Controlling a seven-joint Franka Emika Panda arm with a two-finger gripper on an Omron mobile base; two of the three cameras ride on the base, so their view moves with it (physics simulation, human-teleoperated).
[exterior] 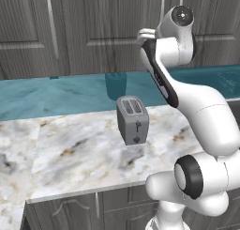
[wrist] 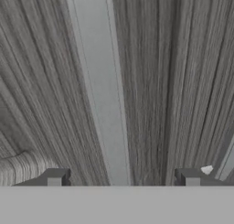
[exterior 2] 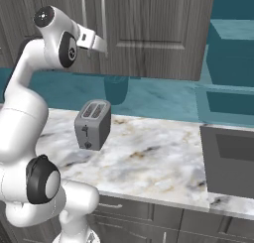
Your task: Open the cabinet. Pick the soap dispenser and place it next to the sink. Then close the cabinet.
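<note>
The cabinet [exterior 2: 149, 33] has dark grey wood-grain doors, and both are shut. Its long silver bar handle [wrist: 103, 90] runs up the hand view between my two fingertips [wrist: 55, 177]. My gripper [wrist: 123, 179] is open, one finger on each side of the bar with a gap left and right. From the right base view the gripper [exterior 2: 101, 44] is raised against the lower end of the handle [exterior 2: 104, 21]. The sink [exterior 2: 230, 162] is a dark grey basin set in the marble worktop at the right. The soap dispenser is hidden.
A grey two-slot toaster [exterior: 132, 119] [exterior 2: 93, 124] stands on the marble worktop [exterior: 70, 149] below my raised arm. A teal backsplash [exterior: 61, 93] runs behind it. A second door handle [exterior 2: 84, 19] sits just right of the one between my fingers. Low grey base units [exterior: 93, 205] line the front.
</note>
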